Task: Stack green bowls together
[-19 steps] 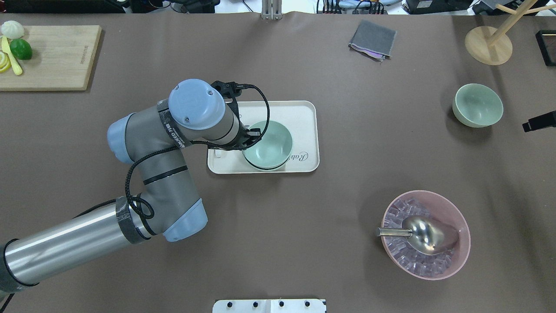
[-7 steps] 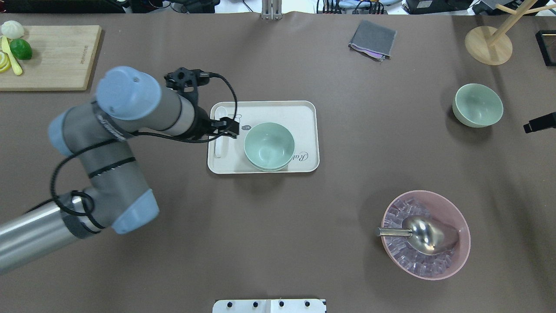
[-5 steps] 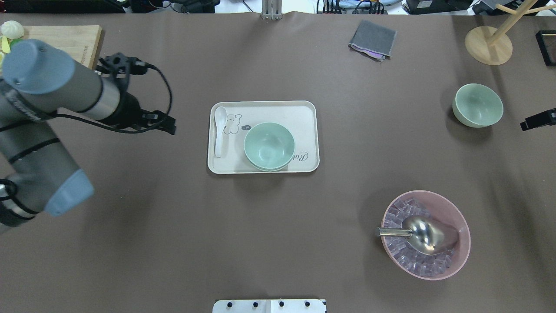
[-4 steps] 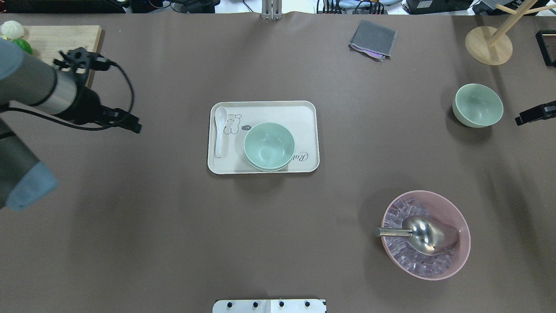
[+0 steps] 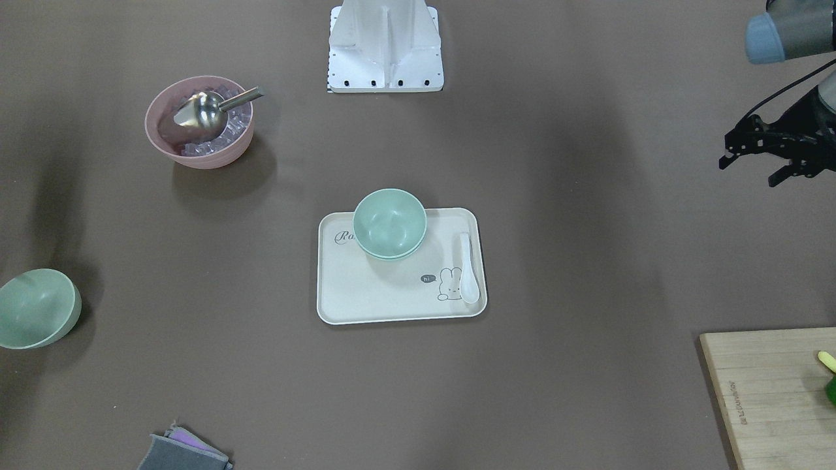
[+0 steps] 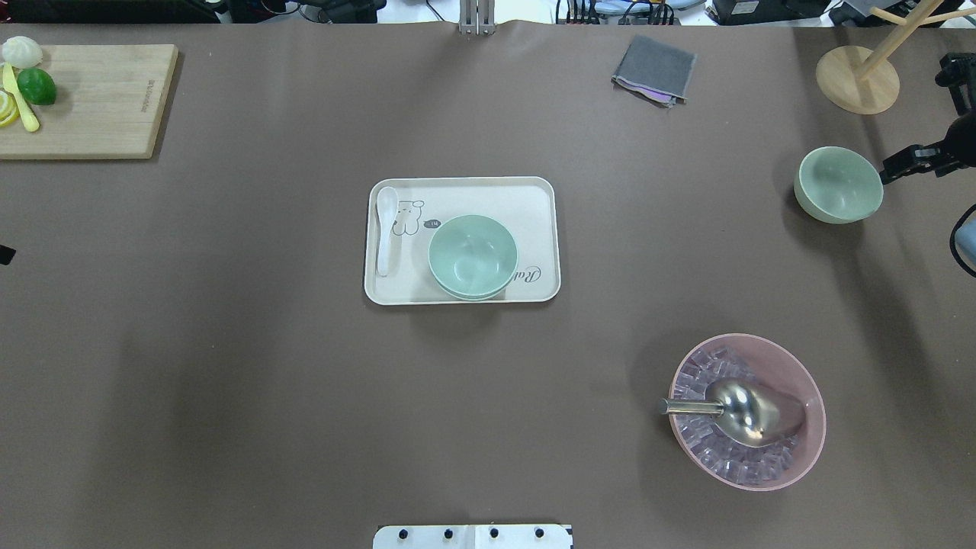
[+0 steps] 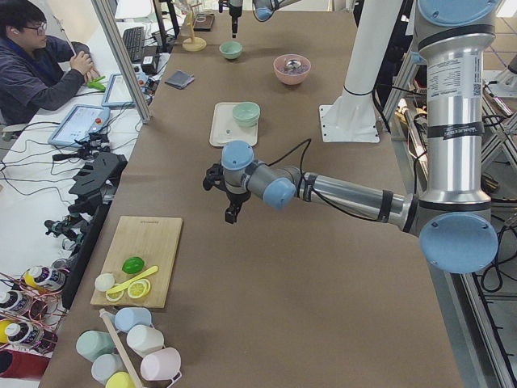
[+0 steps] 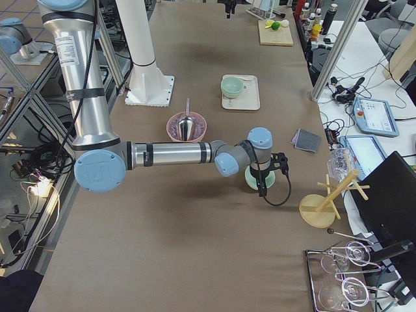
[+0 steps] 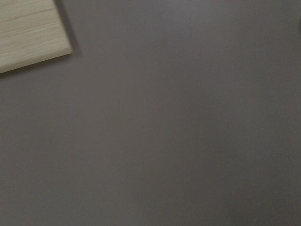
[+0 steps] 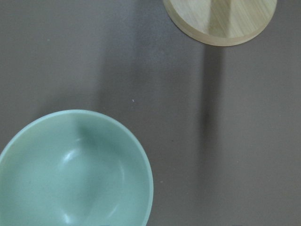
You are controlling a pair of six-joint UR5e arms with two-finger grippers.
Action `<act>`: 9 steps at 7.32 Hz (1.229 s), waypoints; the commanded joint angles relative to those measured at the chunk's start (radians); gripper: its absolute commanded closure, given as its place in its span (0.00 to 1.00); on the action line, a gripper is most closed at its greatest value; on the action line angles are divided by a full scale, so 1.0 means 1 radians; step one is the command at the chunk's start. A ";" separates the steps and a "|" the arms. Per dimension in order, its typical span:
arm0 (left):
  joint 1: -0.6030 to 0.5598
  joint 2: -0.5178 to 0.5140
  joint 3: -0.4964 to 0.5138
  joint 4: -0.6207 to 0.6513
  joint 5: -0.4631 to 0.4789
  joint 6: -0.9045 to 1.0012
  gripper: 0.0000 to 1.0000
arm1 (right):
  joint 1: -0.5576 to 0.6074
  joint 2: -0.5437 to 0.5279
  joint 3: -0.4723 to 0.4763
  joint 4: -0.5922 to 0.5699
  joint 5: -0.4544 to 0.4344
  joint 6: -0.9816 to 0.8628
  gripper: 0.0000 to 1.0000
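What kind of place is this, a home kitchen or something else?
Most likely a robotics lab, not a kitchen. The left arm and right arm reach over the table, and a person sits alongside it at a desk with tablets.

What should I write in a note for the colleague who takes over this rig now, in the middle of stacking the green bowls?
Left gripper: jaws open, empty, over bare table on the robot's left, well away from the tray.
Right gripper: right beside the lone green bowl, not gripping it; jaws open.
Bowls: nested green bowls, two of them, sit on the cream tray. The lone bowl stands upright on the table, near the wooden stand.
Done: two bowls stacked.
Left: grasp the lone bowl, carry it to the tray and set it into the stack, probably with the right arm.
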 commanded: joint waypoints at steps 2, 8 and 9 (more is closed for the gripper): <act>-0.044 0.036 0.031 -0.001 0.005 0.055 0.02 | -0.014 0.009 -0.083 0.133 -0.004 0.086 0.31; -0.043 0.042 0.033 -0.001 0.003 0.054 0.02 | -0.064 0.009 -0.069 0.135 -0.002 0.135 0.45; -0.041 0.041 0.036 -0.003 0.001 0.054 0.02 | -0.064 0.006 -0.074 0.135 -0.004 0.135 0.54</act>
